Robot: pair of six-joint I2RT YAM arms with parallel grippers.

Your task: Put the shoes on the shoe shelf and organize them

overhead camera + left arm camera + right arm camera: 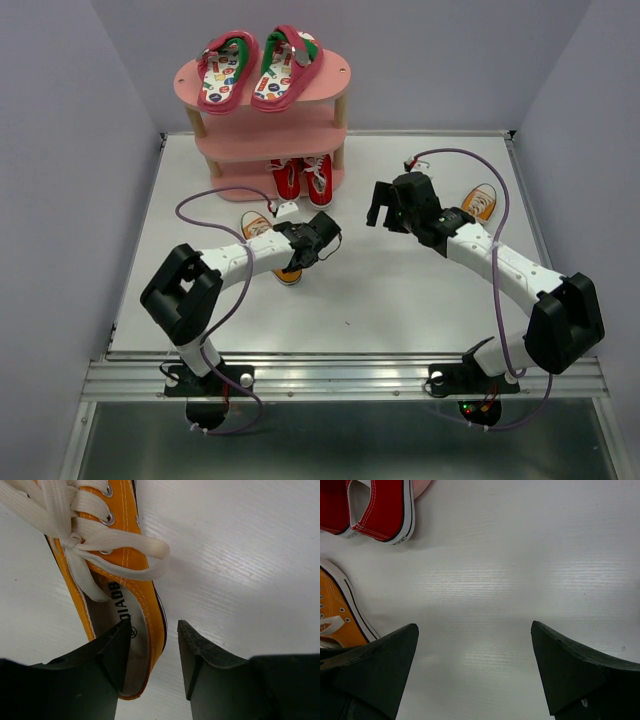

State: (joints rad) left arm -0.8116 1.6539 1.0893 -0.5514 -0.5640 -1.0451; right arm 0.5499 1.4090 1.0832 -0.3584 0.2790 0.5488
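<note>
The pink shoe shelf [335, 72] stands at the back. The pink flip-flops [258, 68] lie on its top board and the red sneakers [303, 178] on its bottom board. One orange sneaker [262, 230] lies on the table in front of the shelf. My left gripper [297, 258] is low over its heel. In the left wrist view the left gripper [154, 625] is open. One finger [112, 650] is inside the shoe [127, 565] and the other is outside its side wall, with a gap. The second orange sneaker [481, 202] lies at the right. My right gripper [383, 215] is open and empty above bare table [473, 626].
The shelf's middle board [270, 135] holds nothing. The right wrist view shows a red sneaker's heel [380, 510] at top left and the orange sneaker's laced side at the left edge. Grey walls close in the table's left, right and back.
</note>
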